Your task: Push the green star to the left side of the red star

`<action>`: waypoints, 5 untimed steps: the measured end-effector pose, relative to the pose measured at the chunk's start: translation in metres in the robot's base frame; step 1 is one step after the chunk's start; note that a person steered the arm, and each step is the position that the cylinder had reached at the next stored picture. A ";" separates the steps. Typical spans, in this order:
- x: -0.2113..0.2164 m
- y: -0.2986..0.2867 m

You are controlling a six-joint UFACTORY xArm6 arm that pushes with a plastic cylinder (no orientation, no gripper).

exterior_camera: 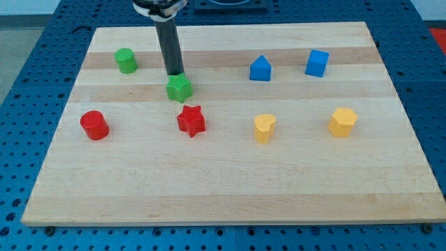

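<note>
The green star is met from above by the tool, a jawless rod; a down-left push past the red star is called for.

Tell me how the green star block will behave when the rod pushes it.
The small green star-shaped block looks rigid and squat, so it should slide, not tip. My tip touches its top edge off-centre, so it may twist. The smooth wooden board probably offers little grip.

Board is pale wood with lighter and darker grain bands, on a blue table. I see a green star, green cylinder, red star, red cylinder, two blue blocks, two yellow blocks. My tip is dark grey.
</note>
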State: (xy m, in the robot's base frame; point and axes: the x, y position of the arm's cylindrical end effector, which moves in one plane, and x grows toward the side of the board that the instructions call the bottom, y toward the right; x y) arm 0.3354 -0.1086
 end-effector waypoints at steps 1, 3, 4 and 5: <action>0.014 0.000; 0.022 0.000; 0.062 -0.019; 0.073 -0.039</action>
State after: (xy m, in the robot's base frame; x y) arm 0.4084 -0.1477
